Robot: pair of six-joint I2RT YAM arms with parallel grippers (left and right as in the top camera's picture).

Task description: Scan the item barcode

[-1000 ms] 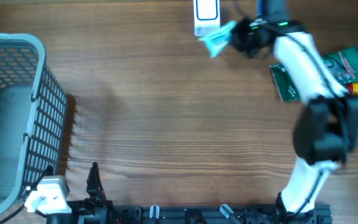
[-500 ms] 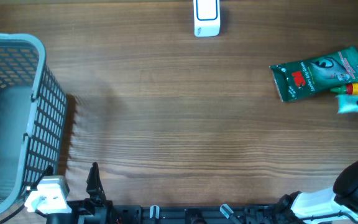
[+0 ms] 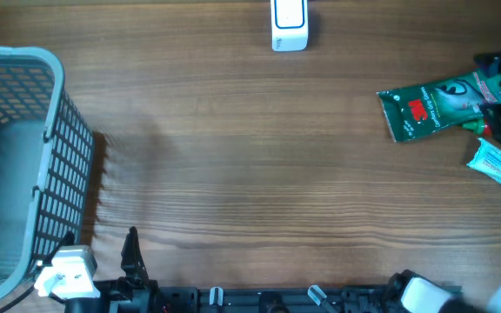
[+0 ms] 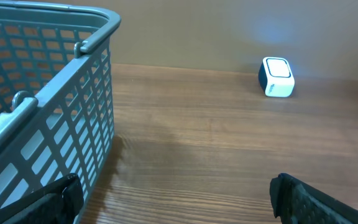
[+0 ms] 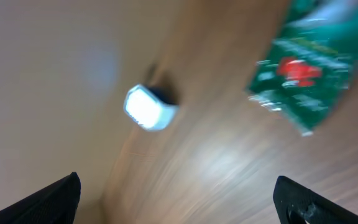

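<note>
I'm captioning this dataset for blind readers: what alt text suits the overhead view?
A wooden table seen from above: a grey mesh basket at the left edge, a small white scanner at the top, and at the right a green packet with a light-blue sachet beside it.

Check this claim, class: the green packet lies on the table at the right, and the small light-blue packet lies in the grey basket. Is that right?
Not quite. The light-blue packet is not in the grey basket; it also lies on the table at the right, near the green packet. The overhead view shows this. The green packet is where the claim says.
</note>
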